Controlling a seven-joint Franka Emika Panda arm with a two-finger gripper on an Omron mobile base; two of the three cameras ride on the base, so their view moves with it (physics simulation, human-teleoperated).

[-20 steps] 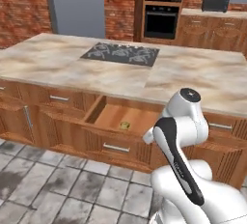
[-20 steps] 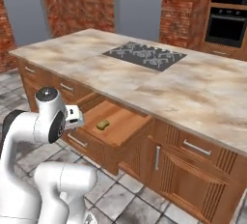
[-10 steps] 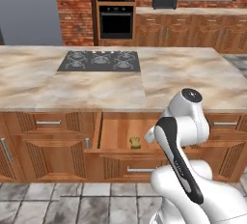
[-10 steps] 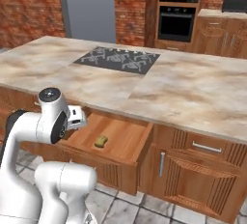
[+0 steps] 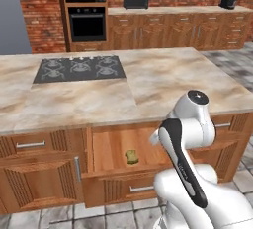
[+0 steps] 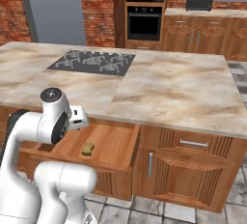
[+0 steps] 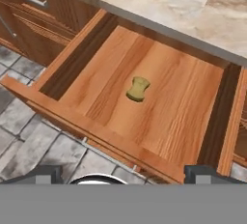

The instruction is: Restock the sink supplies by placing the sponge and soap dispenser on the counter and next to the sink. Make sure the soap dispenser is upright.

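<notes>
The sponge (image 7: 137, 89) is small, yellow-olive and pinched in the middle. It lies flat on the floor of an open wooden drawer (image 7: 96, 127) in the kitchen island. The sponge (image 5: 131, 157) also shows in the left base view, and the sponge (image 6: 87, 148) in the right base view. My gripper (image 7: 126, 174) hovers above the drawer's front edge and looks down into it. It is open, with its dark fingertips (image 7: 47, 173) wide apart and nothing between them. The soap dispenser, the sink and its counter are out of view.
The drawer (image 6: 129, 147) juts out from the island over grey floor tiles (image 7: 29, 136). Above it lies a marbled worktop (image 5: 163, 82) with a black hob (image 5: 79, 68). Closed cabinet fronts (image 6: 185, 167) flank the drawer. A brick wall with built-in ovens (image 5: 86, 18) stands behind.
Both base views have swung round the island, so the camera moved: the open drawer now sits nearly straight ahead in the left one. The sponge stays put in the drawer and the gripper stays open.
</notes>
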